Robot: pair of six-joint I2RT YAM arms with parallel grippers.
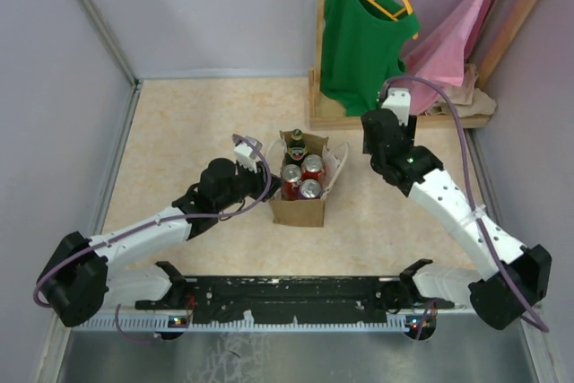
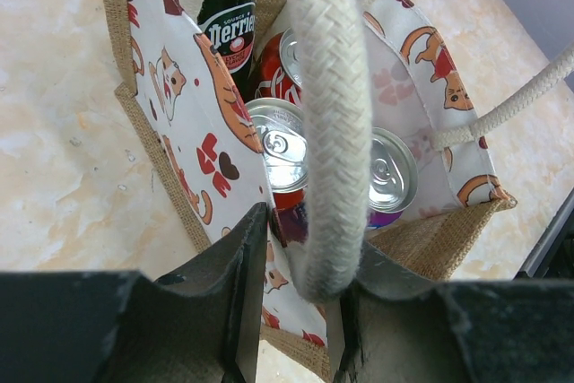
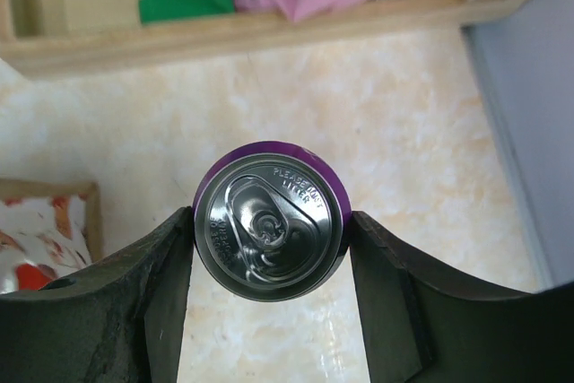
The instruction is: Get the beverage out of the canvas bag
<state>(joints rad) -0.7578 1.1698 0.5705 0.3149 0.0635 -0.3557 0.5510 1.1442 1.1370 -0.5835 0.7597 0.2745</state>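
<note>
While angled in from the left, pinches a white rope handle [image 2: 327, 87] of the canvas bag [image 1: 298, 211] in the left gripper [image 2: 300, 257], jaws clenched around the loop. Midway, stands upright on the table [image 1: 179, 132], open-topped, with a green Perrier bottle [image 2: 229, 15] and red cans [image 1: 312, 168] packed inside. Further right, grips a purple can [image 3: 271, 235] in the right gripper [image 3: 269, 221], jaws clamped on its sides, outside the bag, near the wooden rack [image 1: 320, 51].
</note>
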